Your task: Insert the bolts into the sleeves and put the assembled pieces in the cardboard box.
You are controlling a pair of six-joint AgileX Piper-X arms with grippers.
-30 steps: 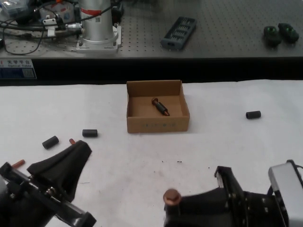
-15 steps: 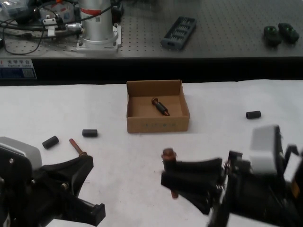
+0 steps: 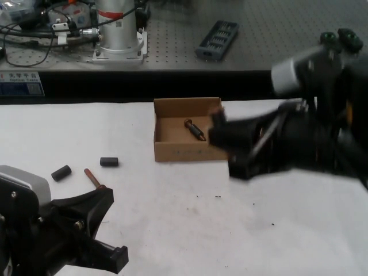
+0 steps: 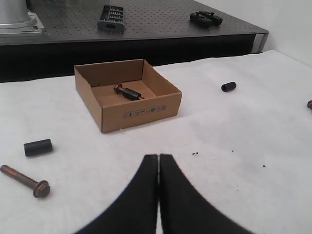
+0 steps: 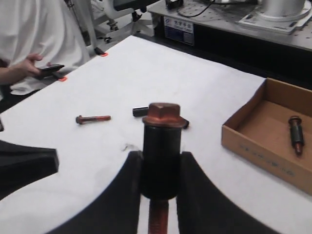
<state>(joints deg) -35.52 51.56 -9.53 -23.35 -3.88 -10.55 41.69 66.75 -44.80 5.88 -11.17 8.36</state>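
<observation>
My right gripper (image 5: 161, 165) is shut on a black sleeve (image 5: 161, 156) with a copper bolt through it, the bolt's head (image 5: 163, 114) on top. In the high view this gripper (image 3: 224, 135) hovers at the right front corner of the cardboard box (image 3: 184, 152). Inside the box (image 4: 141, 113) lies one assembled piece (image 4: 128, 92). My left gripper (image 4: 159, 163) is shut on nothing, low over the white cloth at the front left (image 3: 103, 195). Ahead of it lie a loose bolt (image 4: 24, 178) and a sleeve (image 4: 38, 146).
A second sleeve (image 3: 61, 172) lies at the far left, another sleeve (image 4: 228, 87) to the right of the box, and a bolt end (image 4: 309, 104) farther right. The perforated bench behind holds a metal column (image 3: 118, 29) and a dark rack (image 3: 217, 39).
My right arm has risen from the front edge and swung forward to the box's right corner with the sleeved bolt. My left arm drew back a little, uncovering the loose bolt, then stayed still.
</observation>
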